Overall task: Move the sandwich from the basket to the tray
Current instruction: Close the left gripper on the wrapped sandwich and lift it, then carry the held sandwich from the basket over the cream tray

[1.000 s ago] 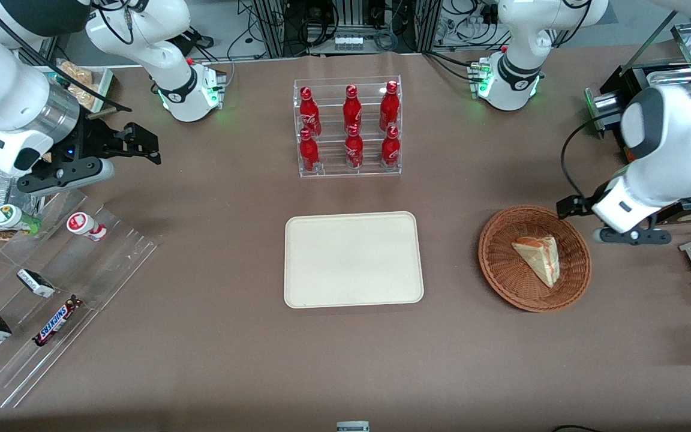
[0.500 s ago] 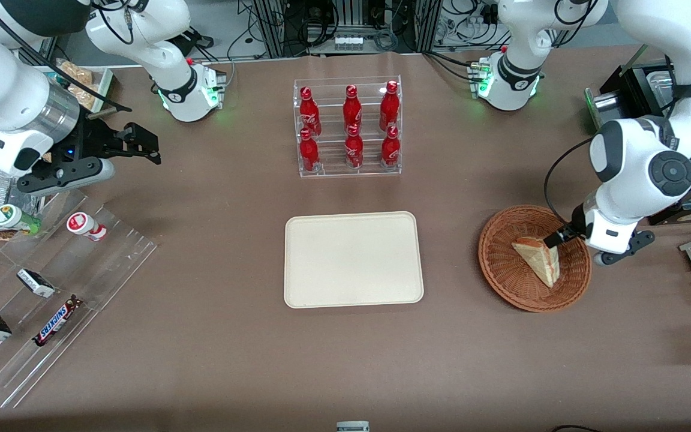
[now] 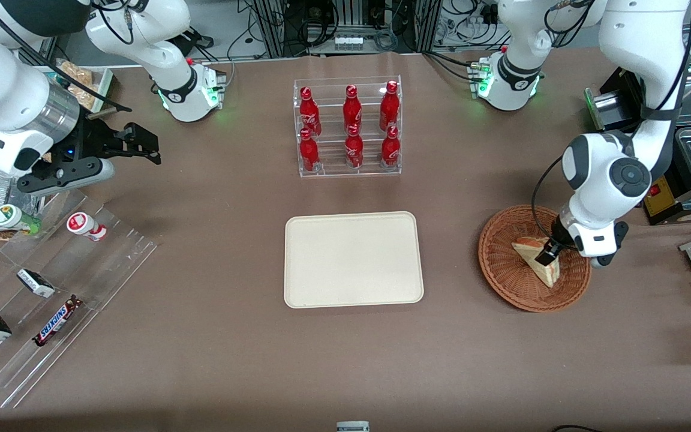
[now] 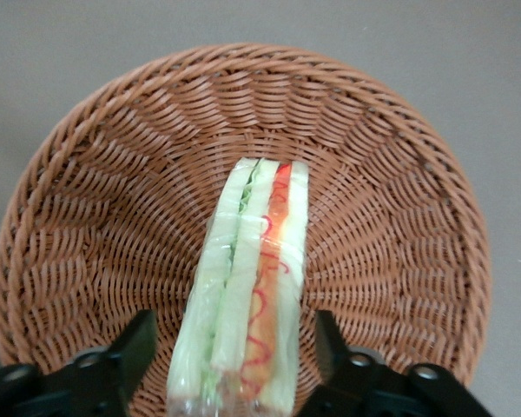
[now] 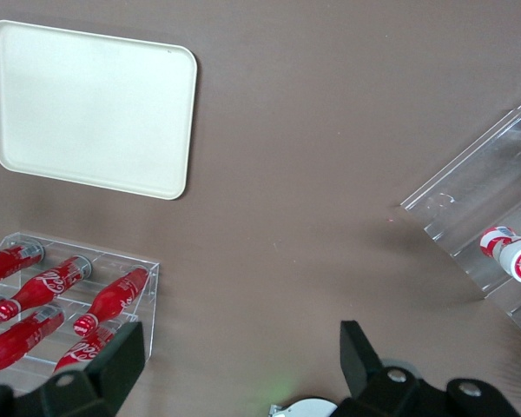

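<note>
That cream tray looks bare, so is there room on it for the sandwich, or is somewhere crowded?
The tray is bare all over. Brown table lies open between it and the basket. The basket is crowded: the open gripper straddles the sandwich there. The bottle rack is full.

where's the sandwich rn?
The sandwich lies in the basket, toward the working arm's end of the table beside the tray. The gripper is down over it, open, a finger on each side.

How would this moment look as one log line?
phase: reaching | gripper: open, straddling sandwich | sandwich: in basket | tray: bare
</note>
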